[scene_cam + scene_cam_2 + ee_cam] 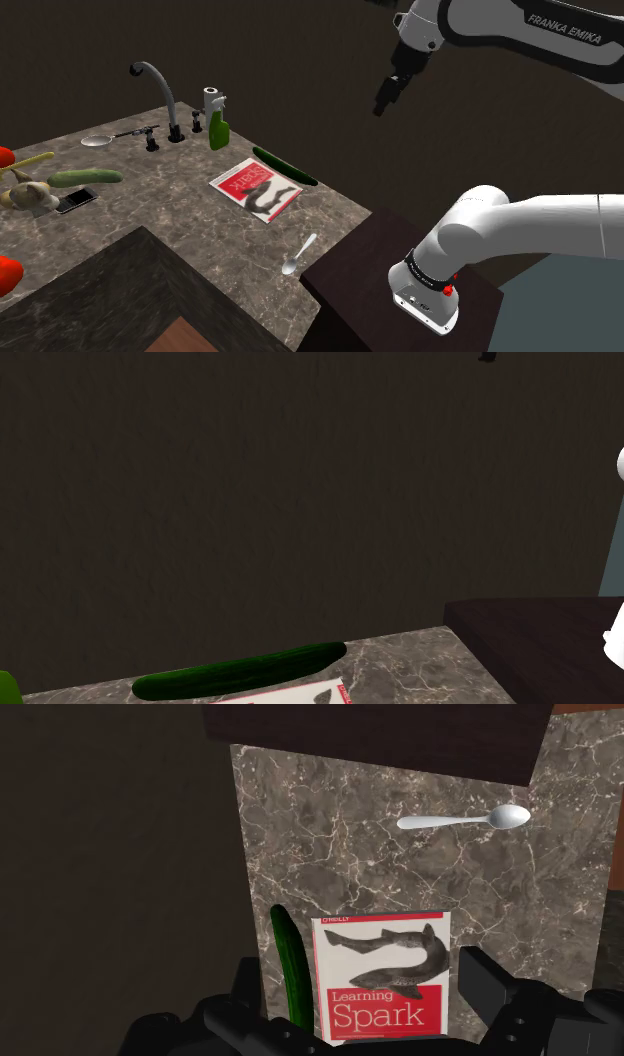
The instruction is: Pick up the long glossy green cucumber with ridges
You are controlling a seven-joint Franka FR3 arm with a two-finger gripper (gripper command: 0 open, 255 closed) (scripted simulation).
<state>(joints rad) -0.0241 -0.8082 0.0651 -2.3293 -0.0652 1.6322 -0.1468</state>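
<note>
- High above the counter (200, 215), the gripper (388, 98) hangs in the air on the white arm, well apart from everything on the stone.
- From the wrist camera, its two blocky black fingers (483, 984) stand wide apart and touch nothing. The hand is released and grasps nothing.
- Long, slim and dark glossy green, the cucumber (285, 167) lies flat along the counter's edge, just beside the book (256, 188) and parallel to its long side.
- The second exterior view catches a sheen on its skin, a slightly uneven outline and blunt, tapering ends. Ridges are too fine to make out.
- The book is a thin paperback lying flat, with a white cover, a red band, a dark fish-like drawing and the words "Learning Spark".
- The counter is polished brown-grey stone with pale marble veins.
- A bright metal spoon (298, 255) lies flat near the counter corner by the stand (400, 290), apart from the book.
- The stand is a plain dark brown box set against the counter.
- Toward the shoulder view's left lies a paler cucumber (85, 178), shorter and thicker, near a flat black phone (77, 200).
- Further back stand a curved grey tap (160, 95) and an upright green spray bottle (217, 125) with a white trigger head.
</note>
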